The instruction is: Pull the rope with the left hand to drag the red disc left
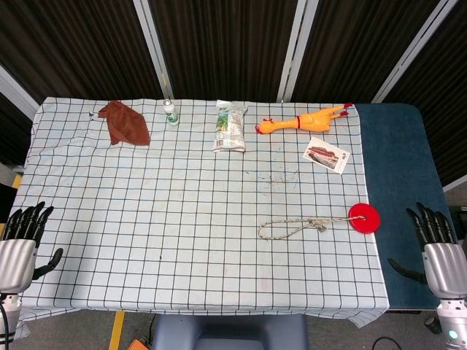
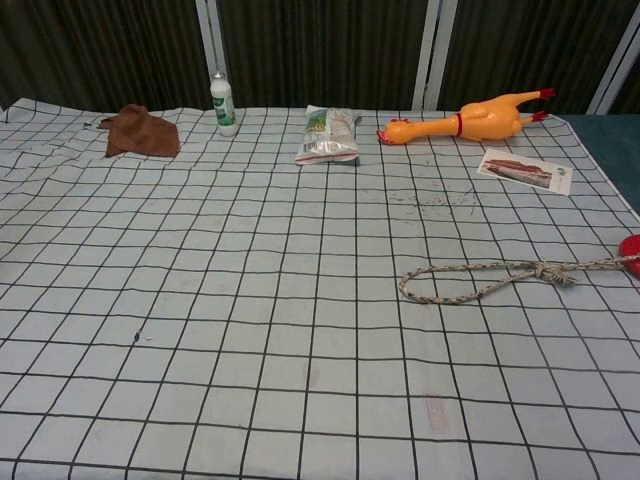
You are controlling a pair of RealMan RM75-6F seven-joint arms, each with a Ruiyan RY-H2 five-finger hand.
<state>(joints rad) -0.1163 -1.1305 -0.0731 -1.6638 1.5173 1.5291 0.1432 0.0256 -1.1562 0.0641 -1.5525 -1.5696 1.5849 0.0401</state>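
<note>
A red disc [image 1: 364,217] lies flat at the right edge of the checked cloth [image 1: 182,219], partly over the blue mat; only its rim shows in the chest view, red disc [image 2: 630,250]. A beige rope [image 1: 292,227] runs left from the disc and ends in a loop, with a knot partway along, rope [image 2: 480,277]. My left hand [image 1: 22,237] hovers at the table's front left corner, fingers apart, holding nothing, far from the rope. At the front right edge my right hand [image 1: 436,244] is also spread and empty.
Along the far edge lie a brown cloth [image 1: 125,122], a small white bottle [image 1: 171,112], a snack bag [image 1: 230,126] and a rubber chicken [image 1: 306,120]. A card [image 1: 326,154] lies above the disc. A blue mat [image 1: 398,182] covers the table's right strip.
</note>
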